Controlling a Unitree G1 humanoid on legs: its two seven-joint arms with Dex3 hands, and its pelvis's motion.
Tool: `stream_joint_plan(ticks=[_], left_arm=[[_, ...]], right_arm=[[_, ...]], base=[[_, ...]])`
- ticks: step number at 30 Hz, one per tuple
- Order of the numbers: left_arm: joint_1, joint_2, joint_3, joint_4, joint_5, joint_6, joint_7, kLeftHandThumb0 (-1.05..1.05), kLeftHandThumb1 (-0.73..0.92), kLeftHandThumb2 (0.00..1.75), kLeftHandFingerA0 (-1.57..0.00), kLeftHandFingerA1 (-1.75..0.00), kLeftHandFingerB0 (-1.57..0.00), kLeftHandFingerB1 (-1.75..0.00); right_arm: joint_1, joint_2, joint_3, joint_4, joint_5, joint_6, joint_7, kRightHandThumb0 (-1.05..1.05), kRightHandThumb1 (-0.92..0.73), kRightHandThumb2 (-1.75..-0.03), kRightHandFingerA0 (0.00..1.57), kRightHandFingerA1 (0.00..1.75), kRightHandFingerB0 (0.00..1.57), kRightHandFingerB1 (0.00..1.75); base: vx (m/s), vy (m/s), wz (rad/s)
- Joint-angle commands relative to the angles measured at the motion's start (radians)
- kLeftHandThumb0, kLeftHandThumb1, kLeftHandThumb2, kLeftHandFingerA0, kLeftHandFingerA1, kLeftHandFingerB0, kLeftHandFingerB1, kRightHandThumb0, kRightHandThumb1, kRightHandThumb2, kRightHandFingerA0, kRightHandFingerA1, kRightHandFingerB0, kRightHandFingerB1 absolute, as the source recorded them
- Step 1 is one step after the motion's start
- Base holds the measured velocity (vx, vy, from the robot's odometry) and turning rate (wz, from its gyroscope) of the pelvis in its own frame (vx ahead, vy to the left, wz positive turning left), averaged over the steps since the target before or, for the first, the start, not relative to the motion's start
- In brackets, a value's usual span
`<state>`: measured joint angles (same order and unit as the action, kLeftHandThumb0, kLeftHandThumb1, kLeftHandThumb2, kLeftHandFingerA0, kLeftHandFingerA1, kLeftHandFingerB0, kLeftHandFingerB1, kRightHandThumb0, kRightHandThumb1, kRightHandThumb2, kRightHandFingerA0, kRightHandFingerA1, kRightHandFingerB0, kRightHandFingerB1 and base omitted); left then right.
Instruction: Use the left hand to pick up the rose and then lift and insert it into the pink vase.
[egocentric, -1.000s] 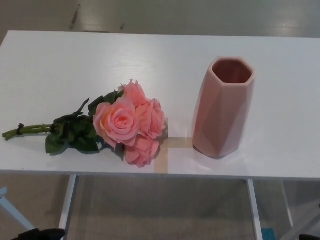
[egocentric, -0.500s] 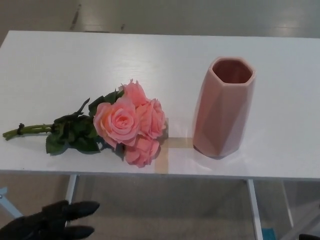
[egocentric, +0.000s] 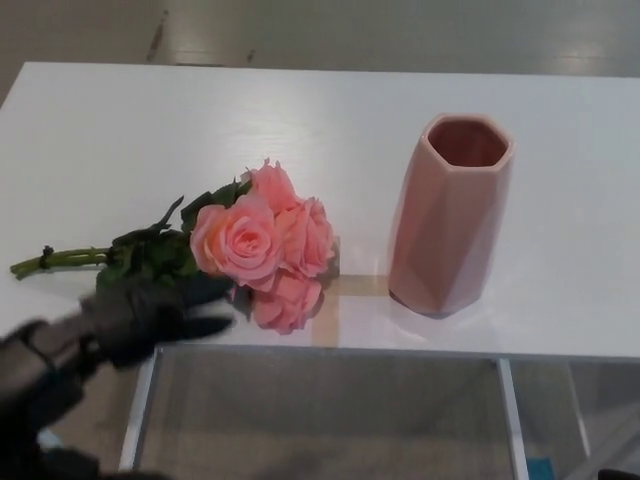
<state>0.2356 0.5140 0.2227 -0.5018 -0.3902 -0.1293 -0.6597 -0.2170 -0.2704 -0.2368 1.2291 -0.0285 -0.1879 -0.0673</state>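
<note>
A bunch of pink roses (egocentric: 262, 243) with green leaves lies flat on the white table (egocentric: 120, 130), blooms toward the middle, green stems (egocentric: 60, 258) pointing left. The pink faceted vase (egocentric: 450, 214) stands upright to the right of the blooms, its mouth empty. My left hand (egocentric: 150, 312) comes in from the lower left, blurred, fingers apart and stretched toward the leaves, over the table's front edge just below the bunch. It holds nothing. Just a dark tip of my right hand shows at the bottom right corner.
A strip of tan tape (egocentric: 345, 290) marks the table between the blooms and the vase. The table's white legs (egocentric: 135, 420) and a grey floor show below the front edge.
My left hand has risen from the bottom left corner up and to the right, now reaching the table's front edge below the leaves. The roses and vase have not moved.
</note>
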Motion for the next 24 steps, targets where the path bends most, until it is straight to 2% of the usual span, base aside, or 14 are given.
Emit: stream_joint_plan(ticks=[1, 4, 5, 7, 12, 17, 24], left_arm=[[-0.272, -0.066, -0.022, 0.123, 0.343, 0.159, 0.362, -0.62, 0.38, 0.69, -0.05, -0.35, -0.07, -0.28], [-0.282, -0.073, -0.022, 0.128, 0.357, 0.164, 0.365, -0.62, 0.38, 0.69, -0.05, -0.35, -0.07, -0.28], [-0.352, -0.053, -0.052, 0.222, 0.439, 0.160, 0.396, -0.60, 0.39, 0.72, 0.00, -0.05, -0.07, -0.18], [-0.407, -0.038, -0.079, 0.295, 0.503, 0.161, 0.423, -0.61, 0.39, 0.71, 0.00, -0.02, -0.05, -0.13], [-0.498, -0.013, -0.153, 0.412, 0.609, 0.206, 0.462, -0.56, 0.37, 0.70, 0.00, -0.01, 0.00, -0.07], [-0.580, 0.021, -0.233, 0.503, 0.703, 0.262, 0.472, -0.54, 0.36, 0.68, 0.00, 0.00, 0.00, -0.06], [-0.654, 0.060, -0.328, 0.613, 0.805, 0.274, 0.491, -0.50, 0.34, 0.66, 0.00, 0.00, 0.00, -0.06]], right_arm=[[-0.002, -0.009, 0.008, 0.009, 0.004, -0.007, -0.003, -0.17, -0.62, -0.58, 0.64, 0.51, 0.52, 0.45], [-0.003, -0.008, 0.009, 0.009, 0.003, -0.006, -0.003, -0.17, -0.62, -0.58, 0.64, 0.51, 0.52, 0.45], [-0.008, -0.008, 0.010, 0.008, 0.003, -0.003, -0.002, -0.17, -0.62, -0.58, 0.64, 0.51, 0.52, 0.45], [-0.010, -0.008, 0.010, 0.006, 0.005, -0.002, 0.001, -0.17, -0.62, -0.58, 0.64, 0.51, 0.52, 0.45], [-0.007, -0.006, 0.010, 0.001, 0.007, -0.009, 0.001, -0.17, -0.62, -0.58, 0.64, 0.51, 0.54, 0.46], [-0.010, -0.006, 0.016, -0.001, 0.004, -0.008, -0.003, -0.17, -0.61, -0.58, 0.64, 0.51, 0.54, 0.46], [-0.007, -0.010, 0.017, -0.001, 0.007, -0.006, 0.005, -0.18, -0.61, -0.57, 0.64, 0.51, 0.54, 0.46]], base=[[0.00, 0.000, 0.00], [0.00, 0.000, 0.00], [0.00, 0.000, 0.00], [0.00, 0.000, 0.00], [0.00, 0.000, 0.00], [0.00, 0.000, 0.00], [0.00, 0.000, 0.00]])
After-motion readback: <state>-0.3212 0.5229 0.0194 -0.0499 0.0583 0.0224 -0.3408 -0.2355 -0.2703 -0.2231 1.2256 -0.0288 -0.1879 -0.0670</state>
